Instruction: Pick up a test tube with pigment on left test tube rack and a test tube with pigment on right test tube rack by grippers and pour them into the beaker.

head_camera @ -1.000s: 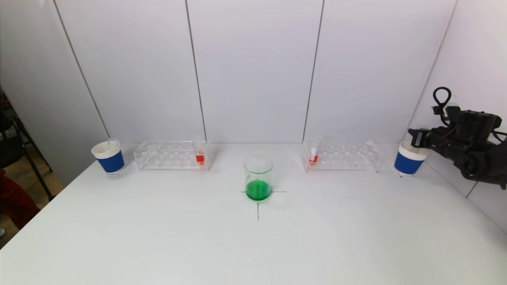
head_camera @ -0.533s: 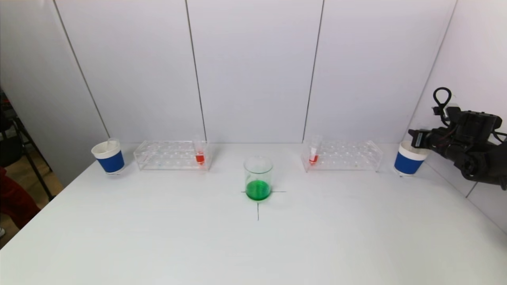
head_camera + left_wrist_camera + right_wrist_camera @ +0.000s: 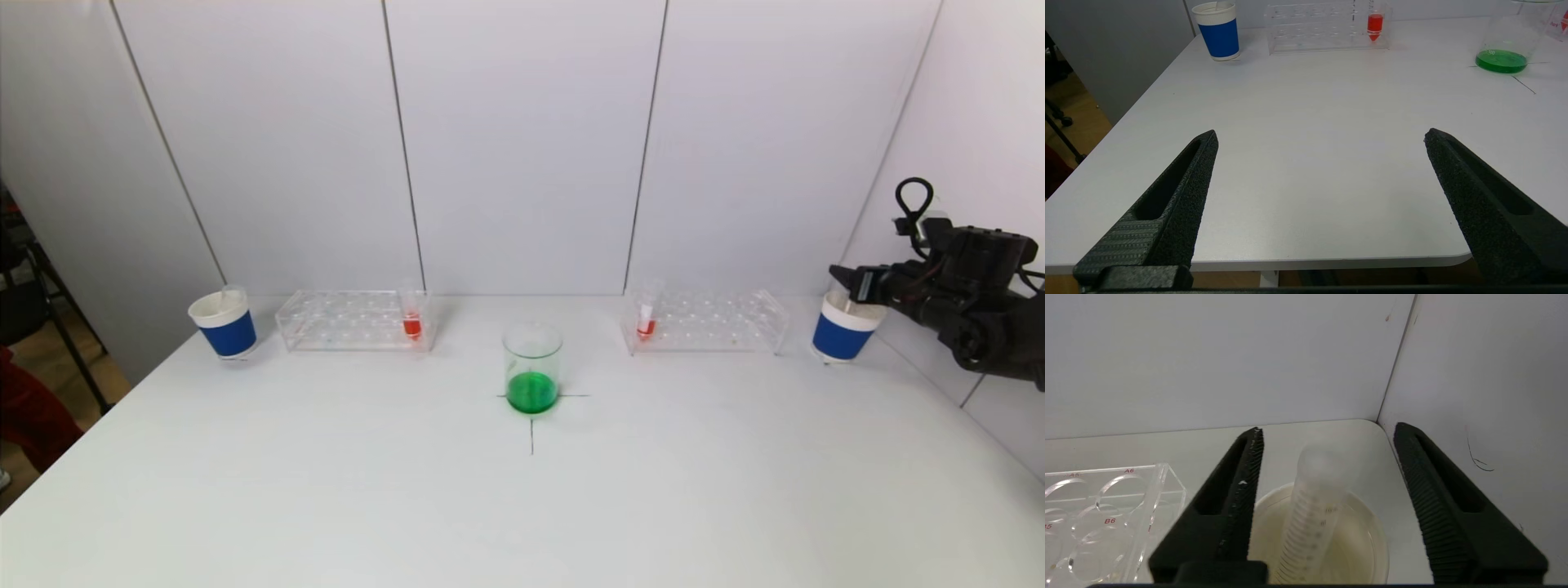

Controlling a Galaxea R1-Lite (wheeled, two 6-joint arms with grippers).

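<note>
Right gripper (image 3: pixel 1327 433) sits over the right blue cup (image 3: pixel 842 328) at the desk's (image 3: pixel 522 506) far right corner, claw apart. An empty clear tube (image 3: pixel 1310 510) stands tilted inside that cup between the 2 fingers (image 3: pixel 1241 486); neither finger touches it, so nothing is clamped. In the head view the fingertips hang just above the cup's rim.

Left gripper (image 3: pixel 1321 136) is high over the near left edge of the desk, claw wide apart, nothing between its fingers. It is out of the head view.

Beaker (image 3: pixel 532 367) stands at desk centre on a drawn cross mark (image 3: pixel 531 433), green liquid in the bottom, upright.

Left test tube rack (image 3: pixel 353 320) lies along the far edge, left of centre. 1 tube with red pigment (image 3: pixel 412 314) stands upright in the end nearest the beaker. Left blue cup (image 3: pixel 224 323) is just beside the rack's outer end, toward the far left corner, with a clear tube (image 3: pixel 233 291) sticking up out of it.

Right test tube rack (image 3: pixel 706 321) lies along the far edge, right of centre, between the beaker and the right blue cup. 1 tube with red pigment (image 3: pixel 647 314) stands in the end nearest the beaker; pigment level looks lower than in the left one. The rack's other holes look empty, labels A6 and B6 readable in the right wrist view
</note>
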